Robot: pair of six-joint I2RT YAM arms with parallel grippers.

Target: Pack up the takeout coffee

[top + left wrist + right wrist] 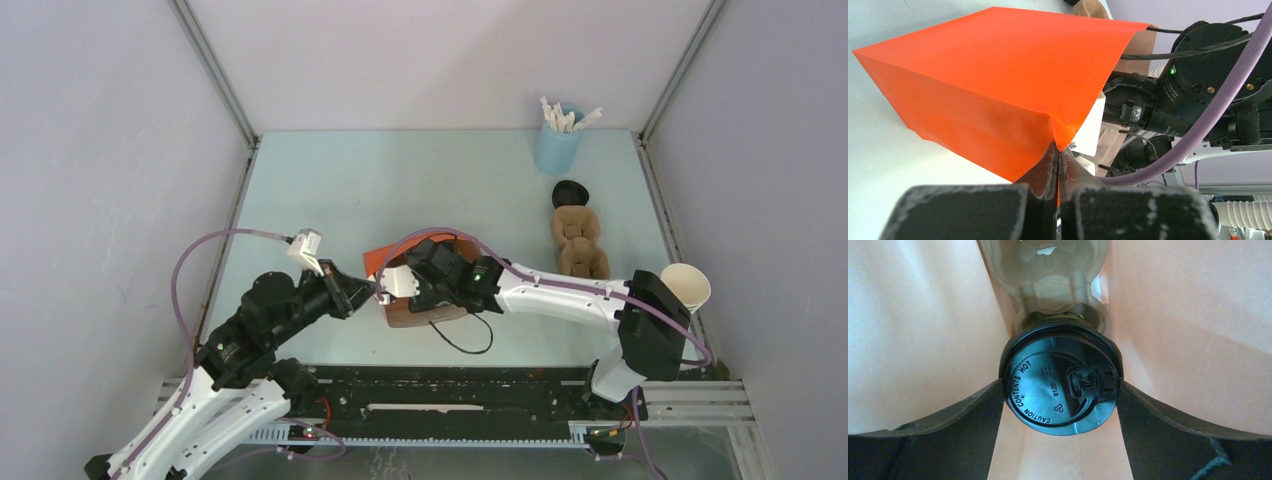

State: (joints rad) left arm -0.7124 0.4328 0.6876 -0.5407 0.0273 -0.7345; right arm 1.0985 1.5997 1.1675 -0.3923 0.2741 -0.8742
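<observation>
The right gripper (1061, 396), fingers spread wide inside the orange bag (988, 75), flanks the black lid of the takeout coffee (1060, 385); whether it actually grips cannot be told. The left gripper (1058, 157) pinches the bag's edge. The pale green table (420, 180) stands between grey walls (100, 150).

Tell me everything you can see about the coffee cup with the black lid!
The coffee cup shows mostly its round, shiny black plastic lid, stamped CAUTION CONTENTS HOT, with a sip flap. Only a dark sliver of cup shows behind it. It's inside the orange bag, against a beige pulp carrier. The right gripper flanks its two sides.
</observation>
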